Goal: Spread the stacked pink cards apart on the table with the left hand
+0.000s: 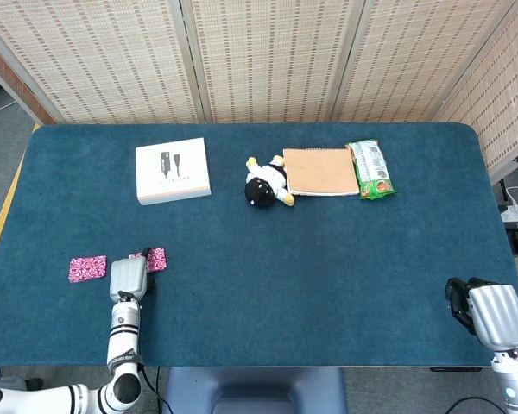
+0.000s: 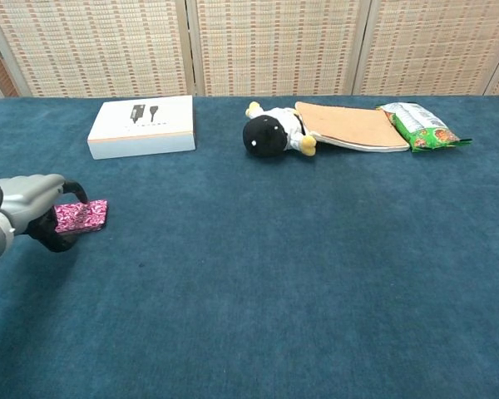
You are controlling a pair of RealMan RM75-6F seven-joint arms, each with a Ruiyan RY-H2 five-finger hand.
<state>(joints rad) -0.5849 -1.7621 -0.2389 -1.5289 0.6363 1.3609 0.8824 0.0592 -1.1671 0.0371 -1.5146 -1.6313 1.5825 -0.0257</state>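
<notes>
One pink patterned card lies alone near the table's left front. To its right sits the remaining pink card stack, partly covered by my left hand. In the chest view the thumb arches over the stack's left end and dark fingers curl under it, so the hand grips that end. My right hand rests at the table's front right corner, holding nothing; the chest view does not show it.
A white box lies at the back left. A black-and-white plush toy, a tan notebook and a green snack packet line the back centre. The blue table fills both views.
</notes>
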